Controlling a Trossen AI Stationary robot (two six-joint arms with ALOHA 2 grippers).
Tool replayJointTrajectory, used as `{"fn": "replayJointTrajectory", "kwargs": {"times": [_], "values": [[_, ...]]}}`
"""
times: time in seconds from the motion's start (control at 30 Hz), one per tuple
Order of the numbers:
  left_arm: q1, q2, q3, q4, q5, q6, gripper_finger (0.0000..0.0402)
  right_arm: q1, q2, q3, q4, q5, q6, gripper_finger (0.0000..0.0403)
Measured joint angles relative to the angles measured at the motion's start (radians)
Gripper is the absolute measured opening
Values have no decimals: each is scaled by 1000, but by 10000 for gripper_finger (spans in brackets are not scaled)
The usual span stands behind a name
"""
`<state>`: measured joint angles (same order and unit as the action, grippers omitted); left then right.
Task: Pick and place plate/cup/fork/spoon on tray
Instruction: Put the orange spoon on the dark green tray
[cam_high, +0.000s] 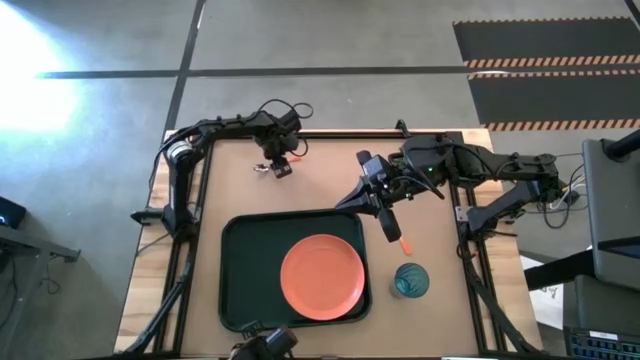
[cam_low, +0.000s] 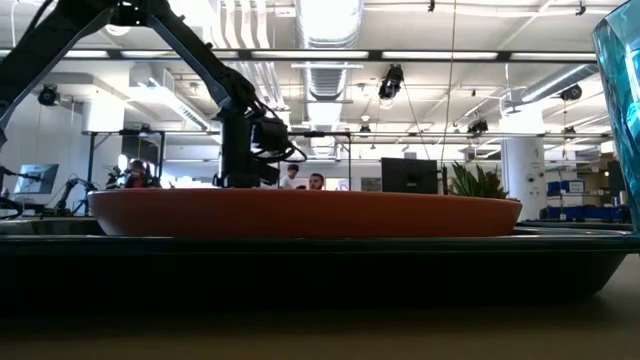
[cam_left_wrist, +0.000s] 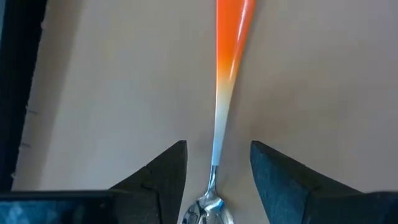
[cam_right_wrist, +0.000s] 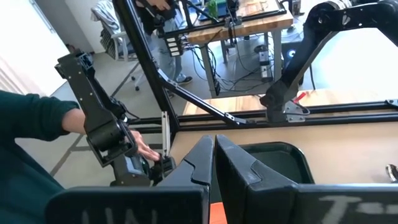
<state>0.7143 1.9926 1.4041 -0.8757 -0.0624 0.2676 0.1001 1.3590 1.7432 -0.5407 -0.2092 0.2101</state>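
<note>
Plate sits on the tray.
My right claw is clenched on nothing; my left claw straddles the spoon, released.

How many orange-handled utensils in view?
2. First utensil lies on the table between the open left tool's fingers; second utensil is on the table below the shut right tool beside the tray.

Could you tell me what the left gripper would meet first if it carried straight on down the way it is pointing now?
Most likely the spoon: the left gripper points down at the table, open, with the spoon's neck lying between its fingers. How much height remains is unclear.
</note>
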Motion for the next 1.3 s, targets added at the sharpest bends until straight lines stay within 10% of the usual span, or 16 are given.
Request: {"fn": "replayJointTrajectory", "kwargs": {"times": [0.9, 1.3], "values": [[20, 64, -34, 6, 106, 58, 154, 0, 0, 0, 28, 0, 0, 9], [12, 63, -53, 9, 122, 78, 4, 0, 0, 0, 27, 0, 0, 9]]}}
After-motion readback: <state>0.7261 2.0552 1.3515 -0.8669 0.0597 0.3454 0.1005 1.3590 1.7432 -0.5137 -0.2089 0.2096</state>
